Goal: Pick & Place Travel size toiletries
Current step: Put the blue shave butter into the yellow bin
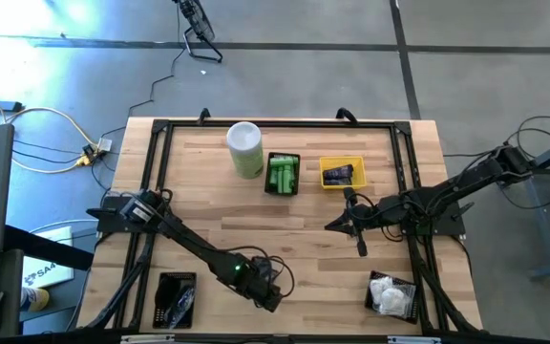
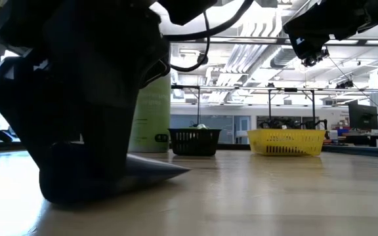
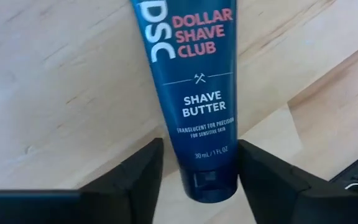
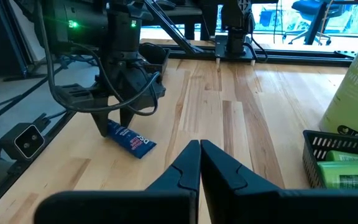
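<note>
A dark navy tube, one of the travel size toiletries, lies flat on the wooden table near its front edge, printed side up. My left gripper points steeply down over it, open. Its two fingers stand on either side of the tube's cap end, with a narrow gap showing at one finger. The right wrist view shows the same gripper astride that end of the tube. My right gripper hangs shut above the table's right middle, holding nothing.
At the back stand a tall white-and-green canister, a black basket of green bottles and a yellow basket with dark tubes. Near the front are a black basket on the left and one with white packets on the right.
</note>
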Tool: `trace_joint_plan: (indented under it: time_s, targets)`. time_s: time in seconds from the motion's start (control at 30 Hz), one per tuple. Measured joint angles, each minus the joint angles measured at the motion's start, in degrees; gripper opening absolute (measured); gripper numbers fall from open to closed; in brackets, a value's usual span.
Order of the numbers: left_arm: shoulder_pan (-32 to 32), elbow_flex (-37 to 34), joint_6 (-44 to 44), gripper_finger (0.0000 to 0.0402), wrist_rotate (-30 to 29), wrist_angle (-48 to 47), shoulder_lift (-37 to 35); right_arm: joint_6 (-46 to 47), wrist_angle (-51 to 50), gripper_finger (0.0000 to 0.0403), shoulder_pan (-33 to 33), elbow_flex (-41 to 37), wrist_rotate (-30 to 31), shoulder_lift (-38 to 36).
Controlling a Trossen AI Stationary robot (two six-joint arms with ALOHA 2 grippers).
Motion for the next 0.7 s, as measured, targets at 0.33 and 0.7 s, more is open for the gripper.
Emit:
trace_joint_plan:
  time_s: [0.33, 0.7]
  targets:
    - [0.00, 0.00, -0.02, 0.0150, 0.03, -0.90, 0.02, 0.00, 0.02, 0.0005, 0.00, 0.00, 0.00, 0.00]
    - [0.09, -0.12, 1.69, 0.0144, 0.26, -1.37, -1.25, 0.00, 0.02, 0.0005, -0.02, 0.00, 0.00, 0.00]
